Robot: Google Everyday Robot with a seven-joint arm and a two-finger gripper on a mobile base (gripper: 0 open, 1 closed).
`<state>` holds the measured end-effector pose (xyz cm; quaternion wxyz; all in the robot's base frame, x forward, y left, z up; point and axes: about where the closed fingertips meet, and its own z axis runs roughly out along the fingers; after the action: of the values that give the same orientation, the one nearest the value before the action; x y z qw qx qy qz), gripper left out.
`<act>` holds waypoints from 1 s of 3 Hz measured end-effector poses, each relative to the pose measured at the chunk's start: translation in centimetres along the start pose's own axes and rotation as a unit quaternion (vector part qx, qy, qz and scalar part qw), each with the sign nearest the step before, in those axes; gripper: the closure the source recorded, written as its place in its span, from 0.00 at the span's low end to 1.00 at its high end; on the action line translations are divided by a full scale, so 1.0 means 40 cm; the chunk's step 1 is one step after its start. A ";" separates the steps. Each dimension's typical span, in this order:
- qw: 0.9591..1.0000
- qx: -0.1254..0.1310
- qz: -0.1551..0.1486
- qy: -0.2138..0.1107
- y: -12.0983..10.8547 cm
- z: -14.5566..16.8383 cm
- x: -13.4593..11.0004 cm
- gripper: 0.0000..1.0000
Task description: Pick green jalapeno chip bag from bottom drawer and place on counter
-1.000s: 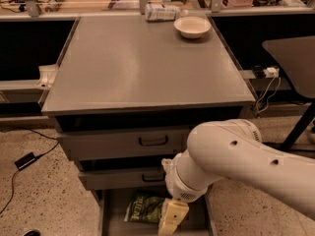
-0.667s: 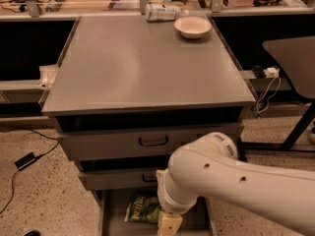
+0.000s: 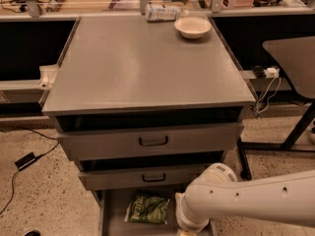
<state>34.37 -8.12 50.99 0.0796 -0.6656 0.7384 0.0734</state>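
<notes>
The green jalapeno chip bag lies flat in the open bottom drawer, a grey tray at the foot of the cabinet. My white arm reaches in from the right, and its wrist hangs over the drawer just right of the bag. The gripper itself is at the picture's lower edge and partly in view. The counter is the broad grey top of the cabinet above the drawers.
A white bowl and a silvery-white wrapped package sit at the counter's far edge. Two upper drawers with black handles are slightly open. A dark table stands at the right. A black adapter and cable lie on the floor at left.
My arm has moved down over the bottom drawer. The gripper's pale tip, seen earlier beside the bag, has dropped to the picture's lower edge. The bag has not moved.
</notes>
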 end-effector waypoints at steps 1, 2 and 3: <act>1.000 -0.005 0.002 0.000 -0.041 0.005 0.007 0.00; 1.000 0.008 -0.019 -0.022 -0.069 0.048 0.002 0.00; 0.992 0.044 -0.088 -0.080 -0.111 0.187 0.028 0.00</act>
<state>38.85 -8.04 43.42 0.1737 -0.7160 0.6705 0.0872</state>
